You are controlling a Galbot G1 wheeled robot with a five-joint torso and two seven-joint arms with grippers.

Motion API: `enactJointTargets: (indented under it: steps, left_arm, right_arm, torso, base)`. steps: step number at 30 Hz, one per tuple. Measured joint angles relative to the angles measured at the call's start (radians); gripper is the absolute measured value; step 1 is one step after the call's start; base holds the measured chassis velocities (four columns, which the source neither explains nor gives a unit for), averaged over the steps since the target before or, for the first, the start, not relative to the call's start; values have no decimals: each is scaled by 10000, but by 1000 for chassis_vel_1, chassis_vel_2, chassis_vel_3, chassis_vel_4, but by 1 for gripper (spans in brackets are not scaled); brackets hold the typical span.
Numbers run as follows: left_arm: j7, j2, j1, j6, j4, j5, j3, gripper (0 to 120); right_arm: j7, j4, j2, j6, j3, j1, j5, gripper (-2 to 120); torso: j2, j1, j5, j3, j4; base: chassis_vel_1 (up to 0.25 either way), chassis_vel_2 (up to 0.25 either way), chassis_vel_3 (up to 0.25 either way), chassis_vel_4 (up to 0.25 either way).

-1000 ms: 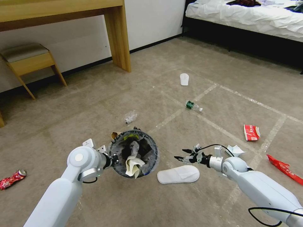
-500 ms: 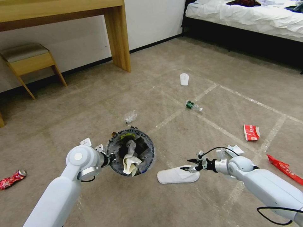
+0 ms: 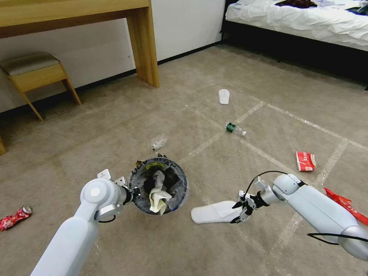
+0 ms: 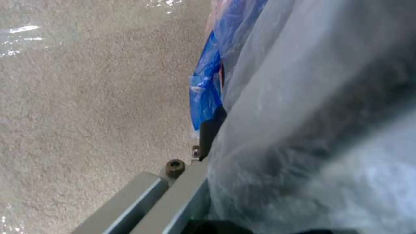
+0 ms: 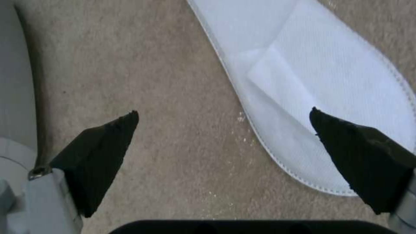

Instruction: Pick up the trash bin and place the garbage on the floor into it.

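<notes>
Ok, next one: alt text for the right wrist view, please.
The open right gripper points down at beige carpet, its two black fingertips spread wide. One tip sits over the rounded end of a flat white slipper; the other is over bare carpet.

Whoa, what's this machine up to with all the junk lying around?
It is tidying litter. Its left gripper holds the trash bin, already partly filled, above the floor. Its right gripper, fingers spread open, is poised at one end of a white slipper beside the bin. A bottle and red wrappers lie farther off.

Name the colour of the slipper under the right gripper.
White slipper, best in the right wrist view.
</notes>
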Motion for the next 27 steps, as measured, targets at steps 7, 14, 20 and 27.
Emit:
enactJointTargets:
  steps: [7, 14, 20, 27]
  left_arm:
    - [49, -21, 67, 0, 18, 79, -7, 0]
    - [147, -228, 38, 0, 110, 262, 11, 0]
    - [153, -199, 104, 0, 70, 280, 22, 0]
    - [162, -183, 151, 0, 15, 285, 17, 0]
  right_arm:
    - [-100, -252, -47, 155, 131, 9, -317, 100]
    - [-253, -665, -157, 535, 299, 163, -1117, 100]
    - [-244, -1193, -69, 721, 587, 237, -1413, 100]
    - [38, -1638, 124, 800, 986, 315, -1560, 100]
  torso:
    - [0, 0, 0, 0, 0]
    - [0, 0, -2, 0, -1]
    - [0, 0, -2, 0, 0]
    - [0, 0, 0, 0, 1]
  base:
    - [0, 0, 0, 0]
    - [0, 0, 0, 0]
    - [0, 0, 0, 0]
    - [0, 0, 0, 0]
